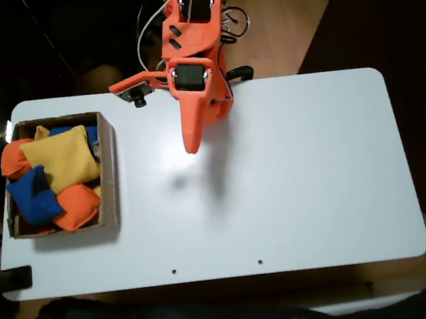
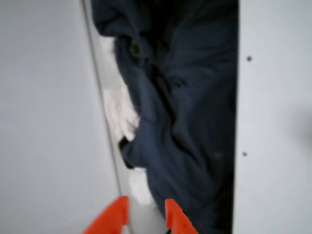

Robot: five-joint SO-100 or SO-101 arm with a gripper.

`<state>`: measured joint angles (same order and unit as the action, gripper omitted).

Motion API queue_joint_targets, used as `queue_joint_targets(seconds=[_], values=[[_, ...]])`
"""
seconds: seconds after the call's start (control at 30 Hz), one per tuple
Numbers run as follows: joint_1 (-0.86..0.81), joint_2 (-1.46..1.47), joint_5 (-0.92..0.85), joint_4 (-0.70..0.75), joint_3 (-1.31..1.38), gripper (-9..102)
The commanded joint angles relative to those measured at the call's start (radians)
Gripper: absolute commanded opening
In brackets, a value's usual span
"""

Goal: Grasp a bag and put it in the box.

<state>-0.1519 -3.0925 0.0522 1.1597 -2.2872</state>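
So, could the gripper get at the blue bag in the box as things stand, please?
Probably yes: the blue bag lies uncovered on top inside the box, open from above. The gripper hangs over bare table, nothing between them.

White rectangular tabletop with rounded corners (image 1: 308, 187), fixed view; a shallow brown cardboard box (image 1: 110, 179) rests directly on it at the frame's left.

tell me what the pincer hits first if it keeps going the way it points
Probably the person sitting past the table's front edge: in the fixed view the pincer points out over open tabletop, with the box well off to the left. Depth is unclear.
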Motion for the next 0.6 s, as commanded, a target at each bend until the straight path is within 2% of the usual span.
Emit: queue_joint_targets(seconds=[0.0, 0.57], values=[[0.015, -0.026, 0.003, -0.002, -0.040, 0], [0.077, -0.137, -0.006, 0.000, -0.278, 0]])
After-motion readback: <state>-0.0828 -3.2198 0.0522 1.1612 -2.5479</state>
